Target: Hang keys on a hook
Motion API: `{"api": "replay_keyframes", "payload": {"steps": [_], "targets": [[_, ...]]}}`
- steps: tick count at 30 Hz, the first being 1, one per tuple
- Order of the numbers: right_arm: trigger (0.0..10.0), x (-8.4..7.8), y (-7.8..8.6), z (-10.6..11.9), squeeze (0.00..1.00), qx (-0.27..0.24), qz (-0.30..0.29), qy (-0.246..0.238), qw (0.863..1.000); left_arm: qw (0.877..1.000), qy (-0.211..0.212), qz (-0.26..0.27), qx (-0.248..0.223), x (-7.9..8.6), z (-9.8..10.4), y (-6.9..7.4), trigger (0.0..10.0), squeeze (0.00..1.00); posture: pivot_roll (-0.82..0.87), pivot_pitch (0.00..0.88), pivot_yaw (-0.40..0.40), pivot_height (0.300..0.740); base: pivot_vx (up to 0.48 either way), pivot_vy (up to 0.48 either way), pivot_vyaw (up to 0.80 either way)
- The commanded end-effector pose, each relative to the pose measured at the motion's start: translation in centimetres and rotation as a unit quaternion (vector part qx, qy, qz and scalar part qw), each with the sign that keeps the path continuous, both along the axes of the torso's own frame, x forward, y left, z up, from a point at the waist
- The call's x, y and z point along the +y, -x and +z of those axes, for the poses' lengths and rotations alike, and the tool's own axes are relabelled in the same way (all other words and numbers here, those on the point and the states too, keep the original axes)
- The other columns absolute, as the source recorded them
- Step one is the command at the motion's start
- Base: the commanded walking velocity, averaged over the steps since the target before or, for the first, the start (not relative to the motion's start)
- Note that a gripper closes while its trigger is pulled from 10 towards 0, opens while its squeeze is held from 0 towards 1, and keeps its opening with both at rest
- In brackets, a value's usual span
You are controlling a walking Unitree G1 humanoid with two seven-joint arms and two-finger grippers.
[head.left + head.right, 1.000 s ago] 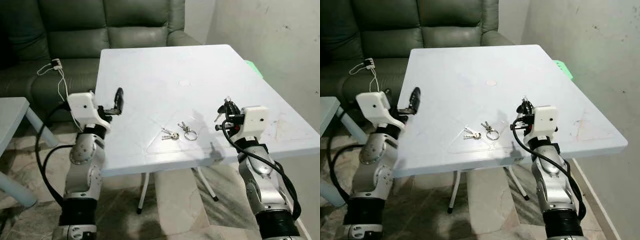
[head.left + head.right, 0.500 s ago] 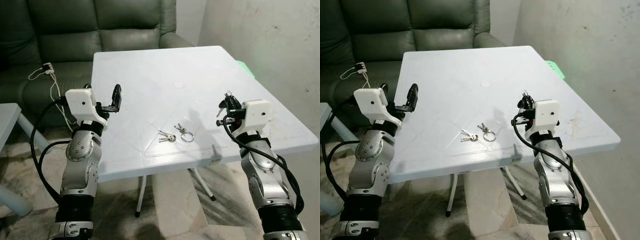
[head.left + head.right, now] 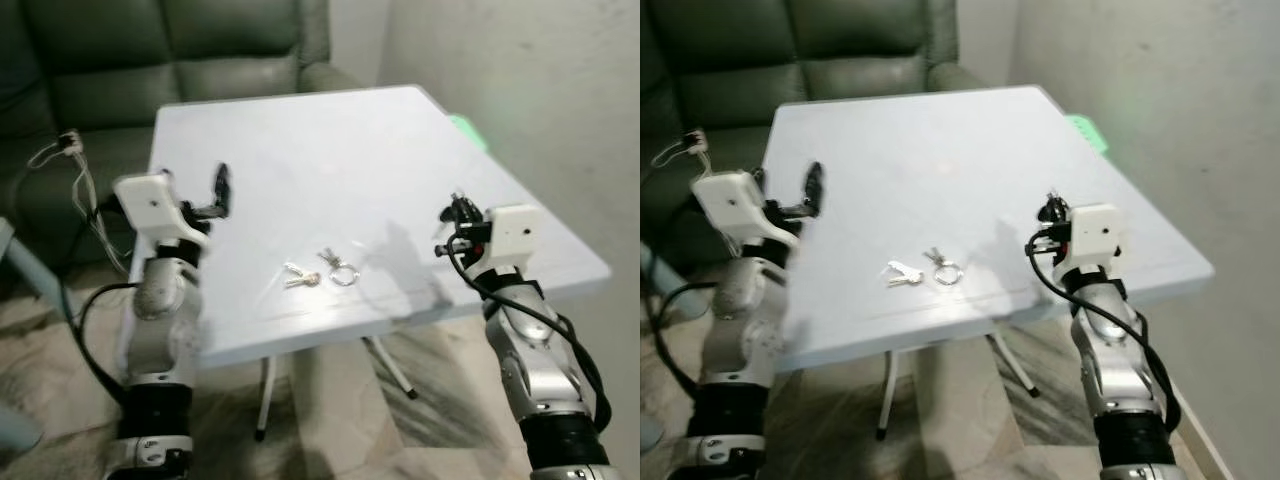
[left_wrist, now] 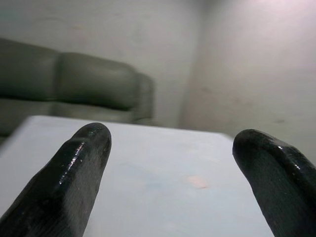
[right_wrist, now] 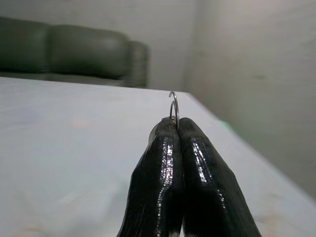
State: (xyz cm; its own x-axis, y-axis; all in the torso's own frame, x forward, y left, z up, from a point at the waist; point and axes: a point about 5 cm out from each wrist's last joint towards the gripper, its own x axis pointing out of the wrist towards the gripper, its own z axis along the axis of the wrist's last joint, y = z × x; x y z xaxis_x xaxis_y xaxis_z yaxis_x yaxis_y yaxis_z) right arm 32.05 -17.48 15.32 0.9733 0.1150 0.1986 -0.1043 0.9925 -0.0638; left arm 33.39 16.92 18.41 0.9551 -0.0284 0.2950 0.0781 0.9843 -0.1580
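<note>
Fingers (image 5: 197, 177) of right gripper (image 5: 176, 123) pressed together, pinching a key ring (image 5: 173, 106) above the white table's (image 3: 330, 150) right edge | left gripper (image 4: 168, 163) fingers spread, raised over the left edge | loose keys (image 3: 322, 271) lie on the table between the arms | green sofa (image 3: 150, 50) behind

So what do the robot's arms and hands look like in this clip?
Both arms are jointed silver metal with black bands near the base and looping black cables. Each wrist carries a white boxy housing. The left hand and right hand each have two long, glossy black fingers with rounded tips.
</note>
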Motion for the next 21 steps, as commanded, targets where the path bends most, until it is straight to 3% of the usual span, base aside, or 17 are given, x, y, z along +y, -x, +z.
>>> {"api": "replay_keyframes", "payload": {"steps": [1, 21], "targets": [[10.0, 0.09, 0.08, 0.54, 0.00, -0.010, -0.002, -0.002, 1.000, 1.000, 0.001, 0.010, 0.005, 0.38, -0.03, -0.02, 10.0, 0.00, -0.03, 0.000, -0.028, 0.740, 0.000, 0.000, -0.75], [10.0, 0.25, 0.17, 0.61, 0.00, -0.008, 0.007, 0.002, 1.000, 1.000, -0.001, 0.014, 0.015, 0.35, -0.38, -0.03, 10.0, 0.00, -0.03, 0.000, -0.037, 0.740, 0.000, 0.000, -0.75]]}}
